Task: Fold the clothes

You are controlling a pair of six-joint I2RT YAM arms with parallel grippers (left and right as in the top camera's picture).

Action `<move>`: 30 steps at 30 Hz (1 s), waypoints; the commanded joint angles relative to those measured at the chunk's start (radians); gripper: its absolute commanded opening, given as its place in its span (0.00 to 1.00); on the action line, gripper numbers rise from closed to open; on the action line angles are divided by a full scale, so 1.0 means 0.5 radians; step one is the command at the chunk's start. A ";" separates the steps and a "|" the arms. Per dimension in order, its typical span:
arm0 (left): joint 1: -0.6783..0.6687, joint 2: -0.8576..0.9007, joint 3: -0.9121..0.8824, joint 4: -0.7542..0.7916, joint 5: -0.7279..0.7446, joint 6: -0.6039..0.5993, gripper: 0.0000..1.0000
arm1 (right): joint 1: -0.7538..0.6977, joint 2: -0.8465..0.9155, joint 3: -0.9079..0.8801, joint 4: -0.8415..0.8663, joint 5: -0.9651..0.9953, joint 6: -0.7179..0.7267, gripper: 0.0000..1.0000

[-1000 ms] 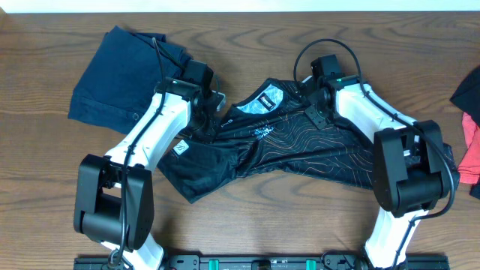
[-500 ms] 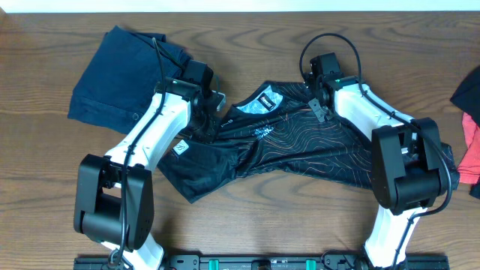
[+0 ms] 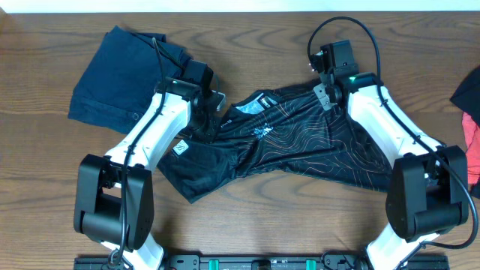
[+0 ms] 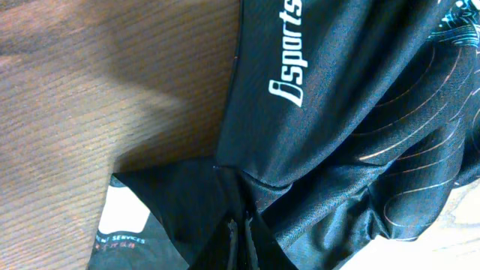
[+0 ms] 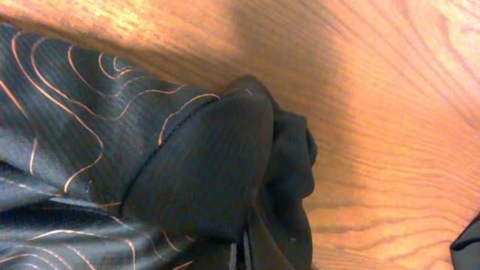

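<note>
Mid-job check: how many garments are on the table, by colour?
black jersey, orange lines: 1
navy garment: 1
red garment, cut off at the right edge: 1
dark cloth above it, cut off, kind unclear: 1
Total: 4

the black short-sleeved jersey with orange contour lines (image 3: 300, 142) is thin, fine-knit cloth with a faint sheen. the brown wooden table (image 3: 247, 45) shows grain under a smooth satin finish. the folded navy denim garment (image 3: 112, 75) looks heavier, matt.
</note>
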 commanded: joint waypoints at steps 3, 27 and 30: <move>0.002 0.005 0.007 -0.008 -0.025 -0.024 0.06 | -0.057 -0.021 -0.003 -0.045 -0.039 0.008 0.05; 0.002 0.005 0.007 -0.006 -0.024 -0.025 0.06 | -0.057 0.108 -0.007 -0.148 -0.441 -0.164 0.64; 0.002 0.005 0.007 -0.006 -0.024 -0.025 0.06 | -0.057 0.159 -0.007 -0.083 -0.440 -0.164 0.46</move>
